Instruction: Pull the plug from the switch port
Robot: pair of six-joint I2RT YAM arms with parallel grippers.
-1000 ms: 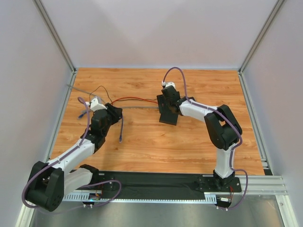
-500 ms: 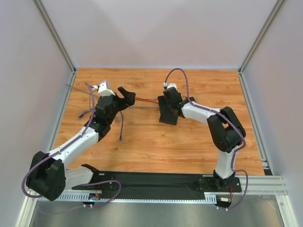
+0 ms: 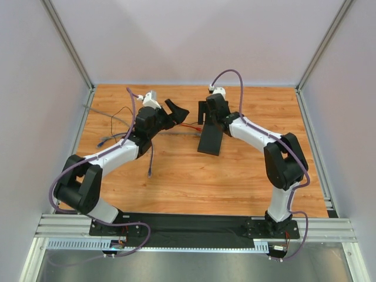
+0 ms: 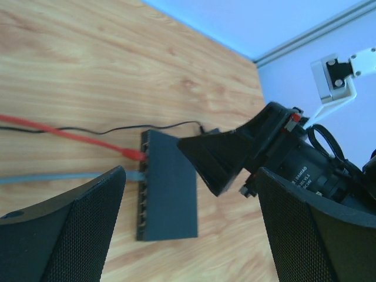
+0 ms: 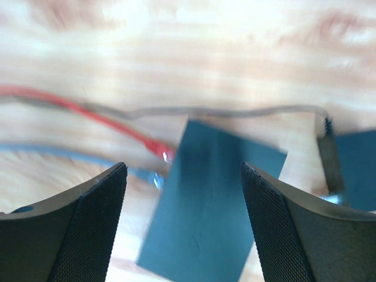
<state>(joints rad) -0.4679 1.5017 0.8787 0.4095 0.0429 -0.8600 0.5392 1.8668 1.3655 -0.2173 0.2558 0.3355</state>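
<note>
From where I stand, the flat, matte-black rectangular switch (image 3: 210, 144) lies on the wooden bench (image 3: 247, 176). It sits about midway between the left and right edges and nearer the far edge than the near one. Its row of ports is turned towards the left edge.

A thin red cable (image 4: 70, 132) runs across the wood to it, and the red plug (image 4: 137, 154) sits in a port at the far end of the row. A grey cable (image 4: 53, 177) goes into the port just beside it. A thin black wire (image 4: 117, 127) runs past the switch's far end to a black plug on its right.

The left pincer (image 3: 176, 110) hangs above the bench to the left of the switch with its fingers (image 4: 76, 235) spread wide, pinching nothing. The right pincer (image 3: 208, 117) is over the far end of the switch. Its own view is blurred, but its fingers (image 5: 88, 229) are apart with nothing between them. A loose purple cable (image 3: 151, 158) lies nearer the left edge, apart from the switch.
</note>
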